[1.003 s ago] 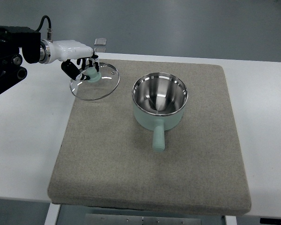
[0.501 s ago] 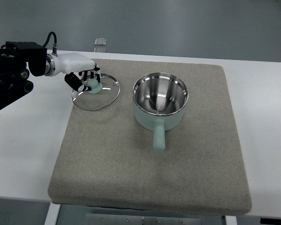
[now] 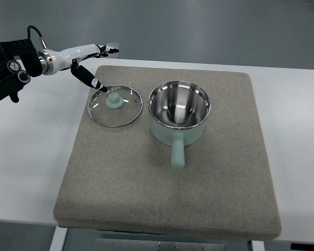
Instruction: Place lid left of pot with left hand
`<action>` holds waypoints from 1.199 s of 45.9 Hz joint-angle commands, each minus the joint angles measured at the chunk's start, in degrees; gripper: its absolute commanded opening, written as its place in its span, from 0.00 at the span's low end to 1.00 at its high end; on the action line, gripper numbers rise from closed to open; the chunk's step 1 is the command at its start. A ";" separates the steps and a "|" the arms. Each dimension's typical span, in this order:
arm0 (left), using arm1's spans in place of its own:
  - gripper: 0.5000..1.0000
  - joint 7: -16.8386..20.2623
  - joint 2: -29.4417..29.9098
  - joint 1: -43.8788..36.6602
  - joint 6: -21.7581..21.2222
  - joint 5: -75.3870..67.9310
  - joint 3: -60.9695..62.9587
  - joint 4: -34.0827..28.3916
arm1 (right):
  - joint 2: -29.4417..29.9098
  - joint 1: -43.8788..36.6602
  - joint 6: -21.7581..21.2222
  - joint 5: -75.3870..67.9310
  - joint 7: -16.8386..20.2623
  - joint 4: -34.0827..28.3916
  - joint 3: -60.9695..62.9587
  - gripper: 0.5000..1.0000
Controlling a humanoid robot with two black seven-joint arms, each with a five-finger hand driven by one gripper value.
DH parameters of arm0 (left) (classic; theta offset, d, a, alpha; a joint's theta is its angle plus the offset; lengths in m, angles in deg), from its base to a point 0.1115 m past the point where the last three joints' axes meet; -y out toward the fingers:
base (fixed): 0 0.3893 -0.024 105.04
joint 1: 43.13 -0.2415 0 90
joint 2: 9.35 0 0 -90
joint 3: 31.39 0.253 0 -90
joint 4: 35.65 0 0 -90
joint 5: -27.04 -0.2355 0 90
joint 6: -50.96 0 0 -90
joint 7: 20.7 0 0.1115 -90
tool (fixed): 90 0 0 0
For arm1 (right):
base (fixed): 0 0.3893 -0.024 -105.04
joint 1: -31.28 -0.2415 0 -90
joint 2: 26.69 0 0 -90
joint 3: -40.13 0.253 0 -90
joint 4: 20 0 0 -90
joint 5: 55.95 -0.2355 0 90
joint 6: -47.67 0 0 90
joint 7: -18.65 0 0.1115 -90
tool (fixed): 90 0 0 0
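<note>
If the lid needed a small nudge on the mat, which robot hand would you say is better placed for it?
The left. The left robot hand hovers open just beyond the lid, which lies flat on the mat left of the pot. The right arm is not in view.

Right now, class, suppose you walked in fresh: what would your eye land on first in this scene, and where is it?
First the shiny steel inside of the mint-green pot at the middle of the grey mat, its handle pointing toward the camera. Next the glass lid with a green knob, lying flat on the mat just left of the pot. Above it, the left hand reaches in from the left edge, fingers open, holding nothing.
</note>
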 commanded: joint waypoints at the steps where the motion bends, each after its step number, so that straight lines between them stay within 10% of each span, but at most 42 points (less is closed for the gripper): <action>1: 0.99 0.02 -0.08 -0.34 0.01 23.19 -0.07 -4.28 | 0.00 0.00 0.00 0.00 -0.01 0.07 0.00 0.85; 19: 0.99 -0.07 1.06 -3.06 1.32 52.22 -2.44 -6.78 | 0.00 -0.09 0.00 0.00 -0.01 0.07 0.00 0.85; 33: 0.99 -1.04 0.01 -5.70 14.42 69.44 -9.04 -13.63 | 0.00 0.00 0.00 0.00 -0.01 0.07 0.00 0.85; 55: 0.99 -3.85 -1.05 -8.78 18.73 82.99 -9.65 -16.45 | 0.00 0.00 -0.70 -0.27 -0.01 -0.89 0.26 0.85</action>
